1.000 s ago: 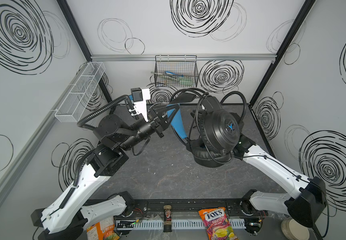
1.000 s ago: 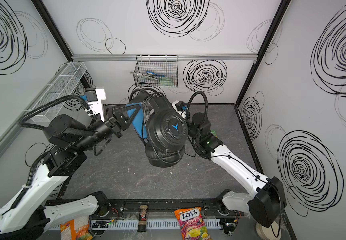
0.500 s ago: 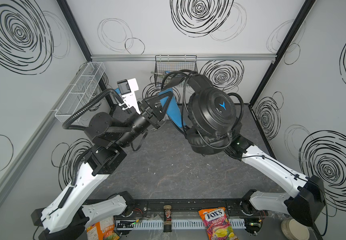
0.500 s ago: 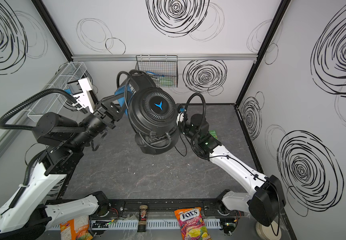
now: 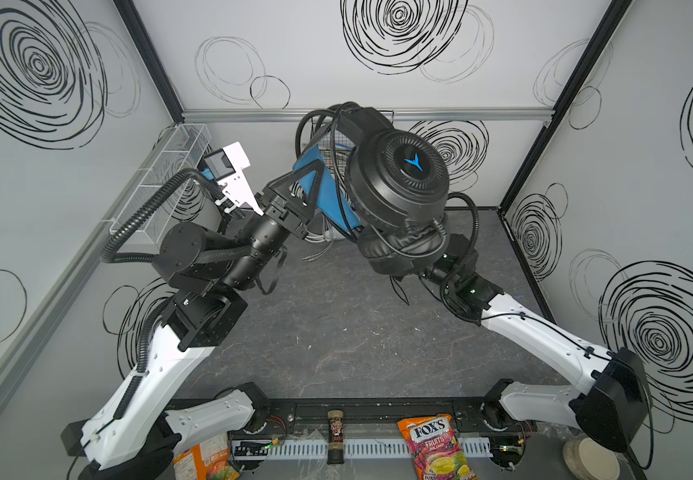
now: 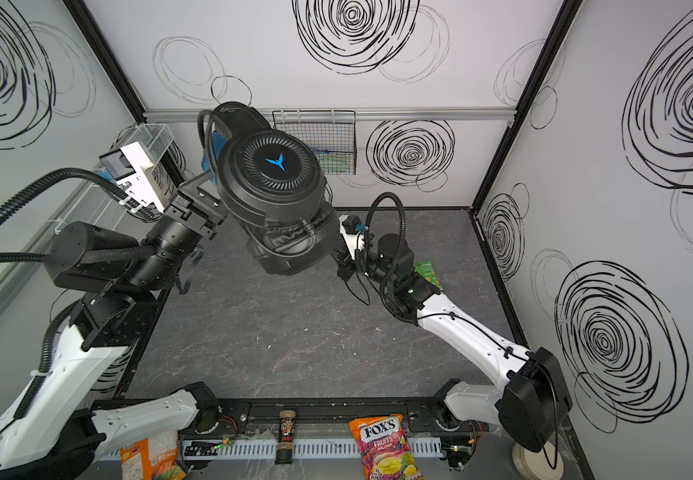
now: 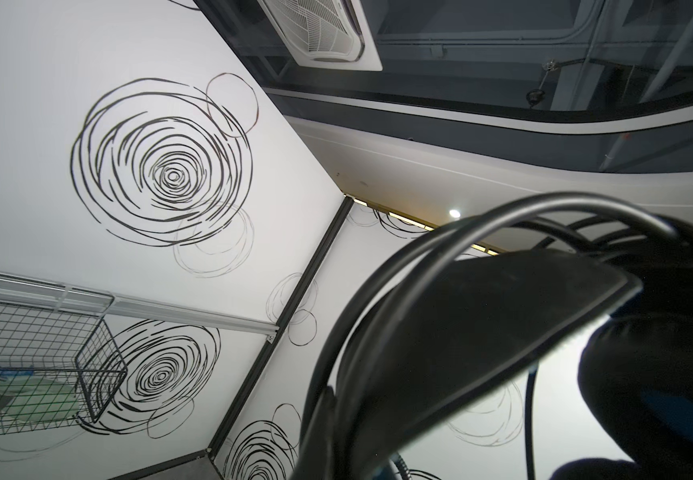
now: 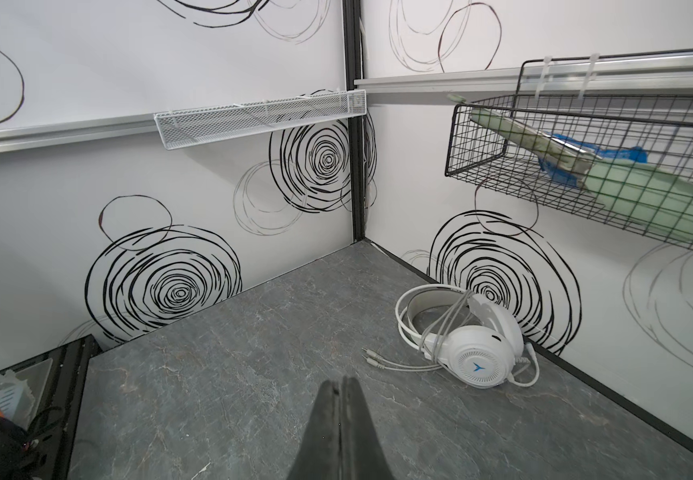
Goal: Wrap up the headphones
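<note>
Aloft, the left gripper (image 5: 314,179) clamps the black over-ear corded headphones (image 5: 399,174) by their blue-lined headband; the right gripper (image 8: 340,401) is pressed together.

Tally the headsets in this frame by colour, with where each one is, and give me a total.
Black headset, held up in the air: 1
White headset, lying on the table by the back wall: 1
Total: 2
</note>
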Action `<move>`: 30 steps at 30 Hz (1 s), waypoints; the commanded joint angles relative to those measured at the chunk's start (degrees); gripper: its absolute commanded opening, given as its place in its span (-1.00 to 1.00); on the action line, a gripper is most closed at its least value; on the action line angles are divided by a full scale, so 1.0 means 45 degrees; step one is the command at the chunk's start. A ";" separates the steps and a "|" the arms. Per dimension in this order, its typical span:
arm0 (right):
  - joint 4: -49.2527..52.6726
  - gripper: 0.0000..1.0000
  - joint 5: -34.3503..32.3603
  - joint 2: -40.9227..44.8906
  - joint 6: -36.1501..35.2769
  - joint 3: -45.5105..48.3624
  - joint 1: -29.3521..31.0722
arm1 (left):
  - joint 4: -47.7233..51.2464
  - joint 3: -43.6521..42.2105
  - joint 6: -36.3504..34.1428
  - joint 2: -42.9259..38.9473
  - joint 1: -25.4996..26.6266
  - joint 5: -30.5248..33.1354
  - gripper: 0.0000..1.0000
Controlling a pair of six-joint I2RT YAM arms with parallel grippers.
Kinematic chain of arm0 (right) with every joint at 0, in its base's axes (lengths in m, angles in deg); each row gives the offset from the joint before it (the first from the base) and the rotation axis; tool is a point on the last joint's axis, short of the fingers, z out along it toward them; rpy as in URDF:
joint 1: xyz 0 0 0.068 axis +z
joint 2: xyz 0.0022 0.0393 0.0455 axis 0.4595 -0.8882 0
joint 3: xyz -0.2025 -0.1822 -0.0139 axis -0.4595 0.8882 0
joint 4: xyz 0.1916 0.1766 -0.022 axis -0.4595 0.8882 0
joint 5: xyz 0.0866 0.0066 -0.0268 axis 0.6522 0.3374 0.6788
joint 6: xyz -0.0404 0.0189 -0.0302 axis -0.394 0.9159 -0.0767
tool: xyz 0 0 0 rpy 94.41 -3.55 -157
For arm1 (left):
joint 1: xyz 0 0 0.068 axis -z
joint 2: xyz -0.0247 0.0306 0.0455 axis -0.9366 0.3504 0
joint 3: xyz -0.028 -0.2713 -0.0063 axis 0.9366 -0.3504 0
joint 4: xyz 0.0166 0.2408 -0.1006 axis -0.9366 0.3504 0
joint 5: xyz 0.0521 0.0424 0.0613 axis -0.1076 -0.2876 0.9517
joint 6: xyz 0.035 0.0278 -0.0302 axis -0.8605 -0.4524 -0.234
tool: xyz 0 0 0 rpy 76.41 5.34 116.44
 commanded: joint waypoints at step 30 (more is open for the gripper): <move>0.6371 -1.00 -0.6618 0.0501 -0.7602 -0.2383 0.8304 | 0.5554 -0.0001 -0.4247 0.0243 -0.2640 0.8266 -1.00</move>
